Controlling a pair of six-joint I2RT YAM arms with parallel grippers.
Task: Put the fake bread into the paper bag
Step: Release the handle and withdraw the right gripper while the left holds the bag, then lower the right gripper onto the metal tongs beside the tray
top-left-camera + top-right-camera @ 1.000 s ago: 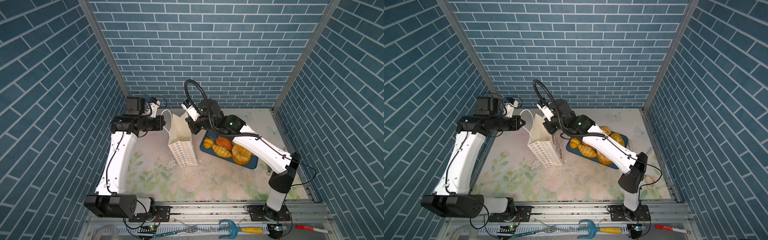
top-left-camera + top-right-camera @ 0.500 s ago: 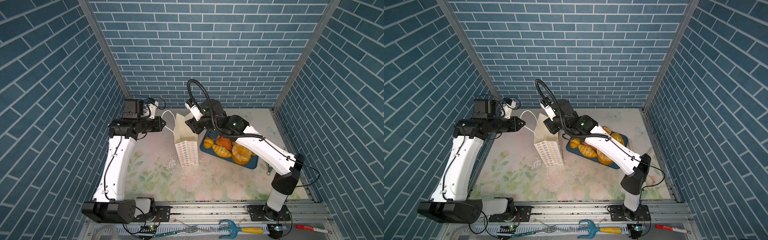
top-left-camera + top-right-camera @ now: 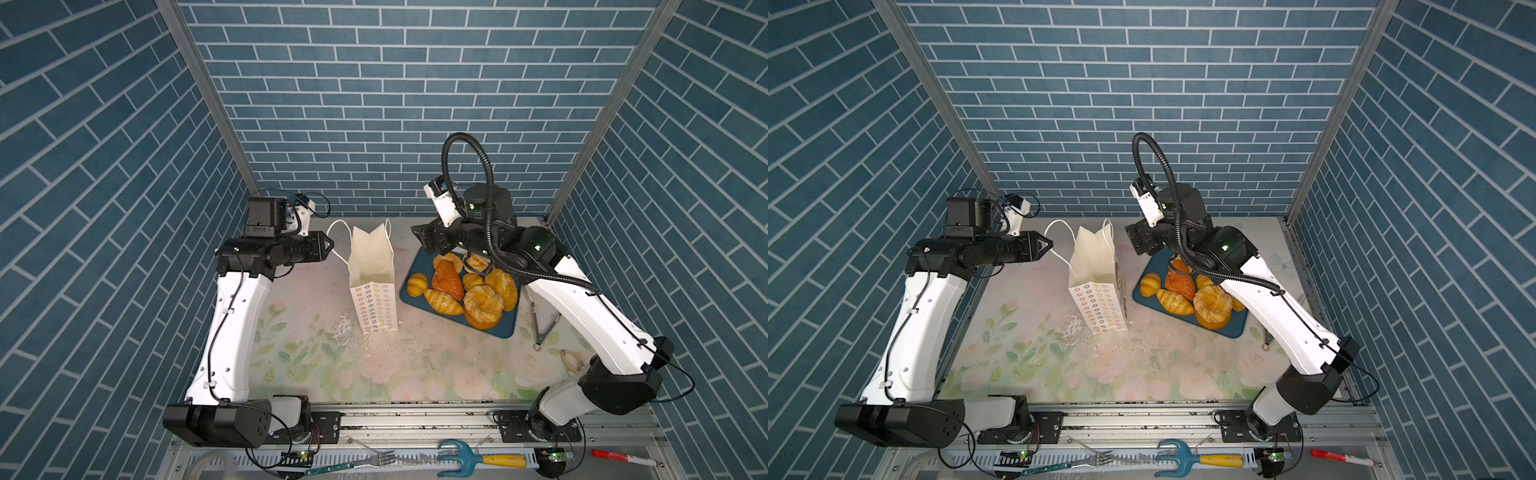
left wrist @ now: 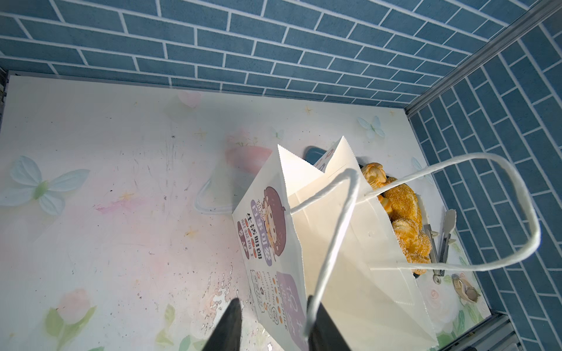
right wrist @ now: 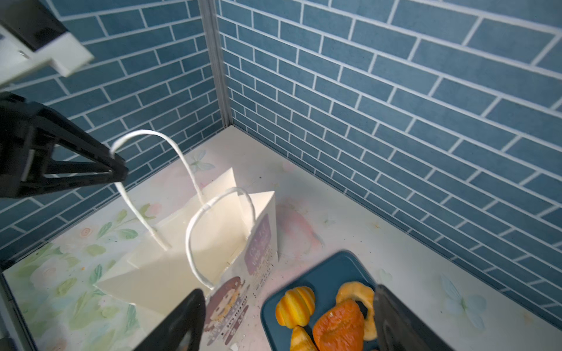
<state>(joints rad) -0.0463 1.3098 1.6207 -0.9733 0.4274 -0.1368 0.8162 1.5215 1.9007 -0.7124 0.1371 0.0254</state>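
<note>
My right tool (image 5: 288,290) wide, empty, bread (image 3: 478,303) well below; I judge it light, squashy, best pinched across one piece's middle; left tool (image 4: 273,304) part-open, bag (image 4: 365,288) handle (image 4: 336,243) loose beside one finger.

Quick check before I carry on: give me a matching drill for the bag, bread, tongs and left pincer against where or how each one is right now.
Things:
1. bag
2. bread
3. tongs
4. left pincer

Places or states:
a. piled on the blue tray
b. at a cord handle, jaws apart
c. standing upright, mouth open
d. lying on the table, right of the tray in both top views

Pairs: 1-c, 2-a, 3-d, 4-b
</note>
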